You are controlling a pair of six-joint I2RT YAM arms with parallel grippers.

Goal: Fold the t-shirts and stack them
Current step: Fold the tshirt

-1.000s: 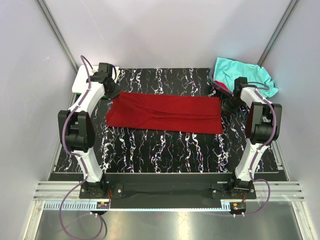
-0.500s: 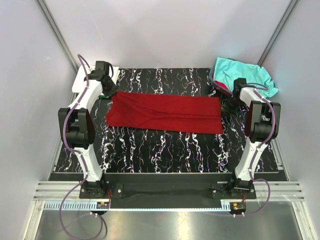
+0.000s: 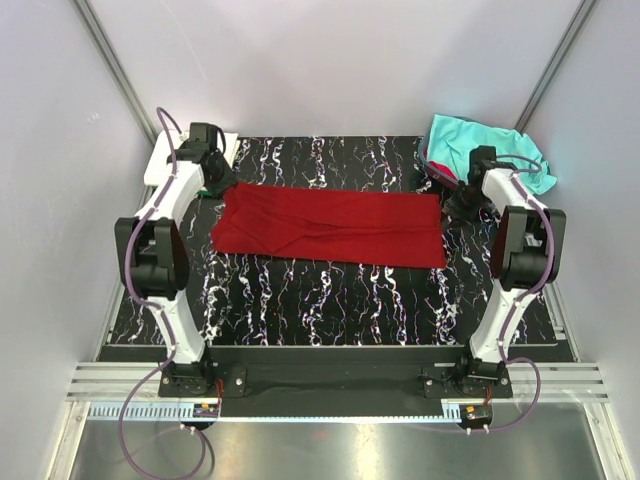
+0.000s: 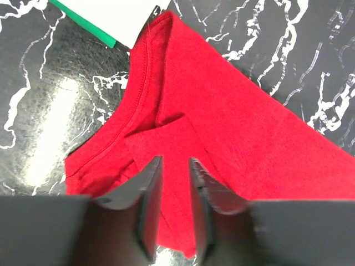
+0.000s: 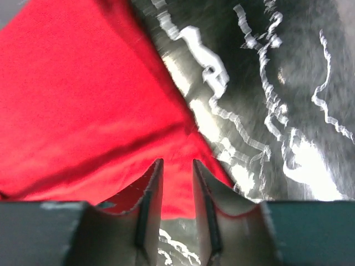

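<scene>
Left hand (image 4: pixel 176 164), right hand (image 5: pixel 177 164), ajar over red t-shirt (image 3: pixel 330 225)

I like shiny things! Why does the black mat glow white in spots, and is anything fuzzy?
Left wrist view: light glare makes a white patch on the mat, the left end effector looks blurry, the red t-shirt sharp. Right wrist view: brighter glare, marble streaks smeared. Top external view: even light, everything crisp.
</scene>
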